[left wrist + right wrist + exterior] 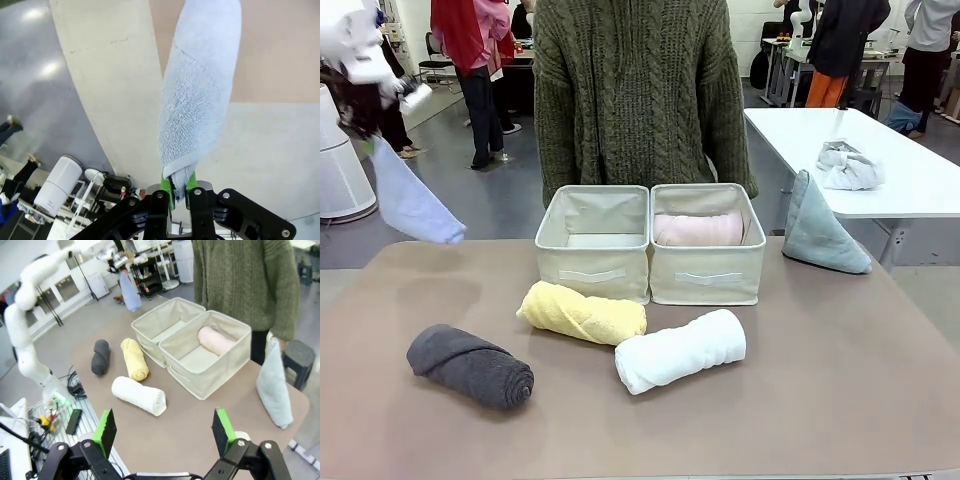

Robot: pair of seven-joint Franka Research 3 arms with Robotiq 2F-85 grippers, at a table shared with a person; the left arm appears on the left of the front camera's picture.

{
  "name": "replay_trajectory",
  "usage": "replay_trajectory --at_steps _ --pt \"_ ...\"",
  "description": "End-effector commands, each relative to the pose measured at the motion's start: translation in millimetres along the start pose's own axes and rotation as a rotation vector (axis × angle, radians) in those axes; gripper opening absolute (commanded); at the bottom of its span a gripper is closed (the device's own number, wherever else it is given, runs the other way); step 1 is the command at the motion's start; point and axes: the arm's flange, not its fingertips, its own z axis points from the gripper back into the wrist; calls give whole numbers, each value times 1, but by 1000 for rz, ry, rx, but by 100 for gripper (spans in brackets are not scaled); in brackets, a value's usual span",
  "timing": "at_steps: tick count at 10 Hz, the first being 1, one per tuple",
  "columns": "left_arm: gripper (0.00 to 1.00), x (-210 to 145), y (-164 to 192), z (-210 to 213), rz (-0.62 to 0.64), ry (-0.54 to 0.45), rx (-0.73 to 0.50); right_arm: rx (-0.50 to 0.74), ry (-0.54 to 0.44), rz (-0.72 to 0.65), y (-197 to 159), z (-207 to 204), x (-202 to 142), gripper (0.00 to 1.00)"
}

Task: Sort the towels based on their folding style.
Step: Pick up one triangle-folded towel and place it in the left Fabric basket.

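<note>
My left gripper [378, 132] is raised off the table's far left corner, shut on the tip of the cone-shaped light blue towel [412, 200], which hangs below it. In the left wrist view the green pads [168, 192] pinch the towel's [200, 95] end. On the table lie rolled dark grey [470, 366], yellow [582, 313] and white [680, 350] towels. A pale pink roll [698, 229] lies in the right bin [707, 285]. The left bin [592, 272] holds nothing. A grey-green cone towel [820, 235] stands at the far right. My right gripper [164, 432] hovers open above the table.
A person in a green knit sweater [635, 100] stands right behind the bins. A white table [920, 190] at the back right carries a grey-white cloth bundle [848, 167]. The brown tabletop [820, 400] is bare at front right.
</note>
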Motion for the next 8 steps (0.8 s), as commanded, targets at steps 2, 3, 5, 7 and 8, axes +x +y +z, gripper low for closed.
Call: replay_trajectory --at_steps 2,3,5,7,8 --pt "0 -21 -116 62 100 -51 80 13 -21 13 -1 0 2 100" --pt "0 -26 -141 75 116 -92 109 13 -21 13 -1 0 2 100" --pt "0 -33 -170 96 184 -182 176 13 -21 13 -1 0 2 100" --pt "0 -40 -156 106 140 -130 111 13 -21 13 -1 0 2 100" --pt "0 -40 -156 106 140 -130 111 13 -21 13 -1 0 2 100"
